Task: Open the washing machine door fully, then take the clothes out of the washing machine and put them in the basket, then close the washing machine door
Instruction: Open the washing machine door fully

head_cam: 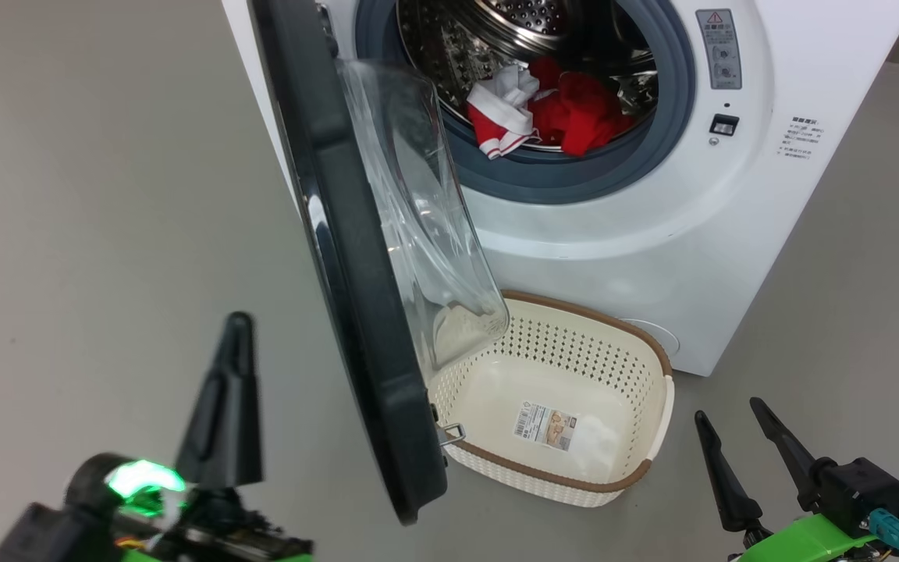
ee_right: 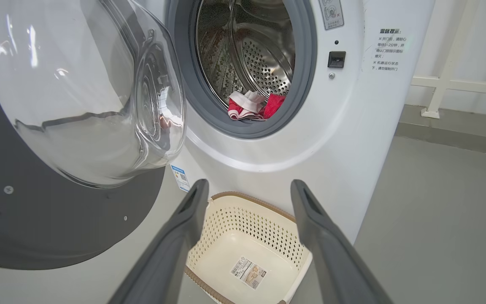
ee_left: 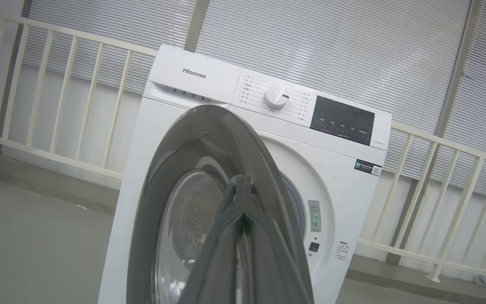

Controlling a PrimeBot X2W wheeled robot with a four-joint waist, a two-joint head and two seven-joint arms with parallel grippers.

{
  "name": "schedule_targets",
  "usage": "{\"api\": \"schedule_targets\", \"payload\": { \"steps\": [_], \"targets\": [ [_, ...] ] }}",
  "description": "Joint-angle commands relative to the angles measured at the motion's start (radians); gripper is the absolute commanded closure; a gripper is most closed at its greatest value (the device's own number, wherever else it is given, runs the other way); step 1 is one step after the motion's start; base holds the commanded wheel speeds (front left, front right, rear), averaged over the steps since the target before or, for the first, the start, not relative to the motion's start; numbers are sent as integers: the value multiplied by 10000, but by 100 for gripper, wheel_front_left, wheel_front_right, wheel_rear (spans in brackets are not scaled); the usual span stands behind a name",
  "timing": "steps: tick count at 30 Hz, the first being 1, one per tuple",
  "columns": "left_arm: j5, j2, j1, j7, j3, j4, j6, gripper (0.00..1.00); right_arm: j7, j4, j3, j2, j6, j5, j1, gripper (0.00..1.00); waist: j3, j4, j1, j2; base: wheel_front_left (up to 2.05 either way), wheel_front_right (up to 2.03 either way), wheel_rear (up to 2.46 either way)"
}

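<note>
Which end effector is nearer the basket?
Right. The right end effector hovers open just right of the basket; the left end effector, shut, is across the door from it.

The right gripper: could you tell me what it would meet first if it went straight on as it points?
Probably the white front of the washing machine, just above the basket, seen between the fingers of the open right gripper. Depth is unclear, so it could drop into the basket instead.

Surface: smooth grey floor [head_cam: 67,195]
Ahead of right pincer [head_cam: 726,407]: big white boxy washing machine [head_cam: 613,257]
Nearer, leftward: cream perforated plastic basket [head_cam: 574,351]
</note>
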Motion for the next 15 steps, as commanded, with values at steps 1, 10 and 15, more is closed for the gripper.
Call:
{"api": "schedule_targets", "payload": {
  "steps": [1,10,15],
  "targets": [
    [161,81,-476,-48,-82,-504,88,100,-120,-269,232,-161,48,-21,-281,0,56,-61,0,0,0,0,0],
    [205,81,-800,-48,-2712,-286,129,100,-120,-235,279,-256,48,-44,-446,0,286,-339,0,0,0,0,0],
    [-135,81,-743,-48,-3438,1045,7,100,-120,-248,306,-266,48,-37,-487,0,346,-447,0,0,0,0,0]
  ]
}}
